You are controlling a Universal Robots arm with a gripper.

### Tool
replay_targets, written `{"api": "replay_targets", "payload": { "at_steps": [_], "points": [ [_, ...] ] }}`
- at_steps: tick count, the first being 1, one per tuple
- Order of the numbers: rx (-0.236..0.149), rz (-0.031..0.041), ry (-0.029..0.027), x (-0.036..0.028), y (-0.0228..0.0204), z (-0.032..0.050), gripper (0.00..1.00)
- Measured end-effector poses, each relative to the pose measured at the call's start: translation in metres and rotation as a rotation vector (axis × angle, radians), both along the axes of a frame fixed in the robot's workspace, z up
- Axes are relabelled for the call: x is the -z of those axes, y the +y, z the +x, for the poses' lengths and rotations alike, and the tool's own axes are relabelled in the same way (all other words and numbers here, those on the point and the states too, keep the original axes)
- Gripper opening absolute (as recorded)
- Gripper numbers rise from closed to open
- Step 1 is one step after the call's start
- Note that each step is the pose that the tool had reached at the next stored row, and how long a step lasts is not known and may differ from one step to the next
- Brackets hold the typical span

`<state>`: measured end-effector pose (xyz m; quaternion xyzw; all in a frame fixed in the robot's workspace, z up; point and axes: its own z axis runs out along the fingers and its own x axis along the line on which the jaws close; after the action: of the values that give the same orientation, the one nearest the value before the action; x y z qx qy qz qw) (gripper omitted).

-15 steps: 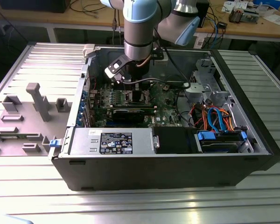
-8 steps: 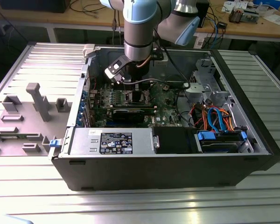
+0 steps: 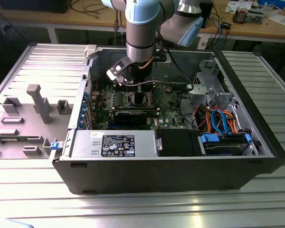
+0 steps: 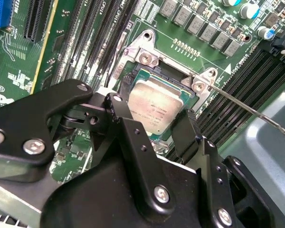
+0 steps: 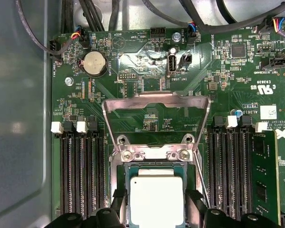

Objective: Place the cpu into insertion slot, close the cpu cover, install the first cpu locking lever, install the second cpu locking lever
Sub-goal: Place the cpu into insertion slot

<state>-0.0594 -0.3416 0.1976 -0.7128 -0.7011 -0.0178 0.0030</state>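
In both wrist views the cpu (image 4: 154,107) (image 5: 156,197), a flat silver square, lies level within the insertion slot (image 4: 157,74) (image 5: 154,167) on the green motherboard. My gripper (image 4: 149,118) (image 5: 156,209) straddles it, one black finger (image 4: 115,105) against one edge and the other finger (image 4: 184,129) against the opposite edge. The cpu cover (image 5: 156,99) stands swung up from its hinge, its window open over the board. A thin locking lever (image 4: 249,108) sticks out, unlatched. In the exterior view the gripper (image 3: 134,91) is low inside the computer case.
Long black memory slots (image 5: 80,175) (image 5: 232,171) flank the socket on both sides. Cables (image 3: 218,118) and a drive cage (image 3: 211,78) fill the case at the exterior view's right, and a power supply (image 3: 116,144) sits along the front. A grey fixture tray (image 3: 28,118) lies outside at the left.
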Motion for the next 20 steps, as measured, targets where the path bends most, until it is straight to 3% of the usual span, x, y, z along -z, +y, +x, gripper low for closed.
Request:
{"api": "replay_targets", "payload": {
  "at_steps": [20],
  "points": [
    [0.001, -0.001, 0.0005, -0.0021, -0.0001, 0.002, 0.62]
  ]
}}
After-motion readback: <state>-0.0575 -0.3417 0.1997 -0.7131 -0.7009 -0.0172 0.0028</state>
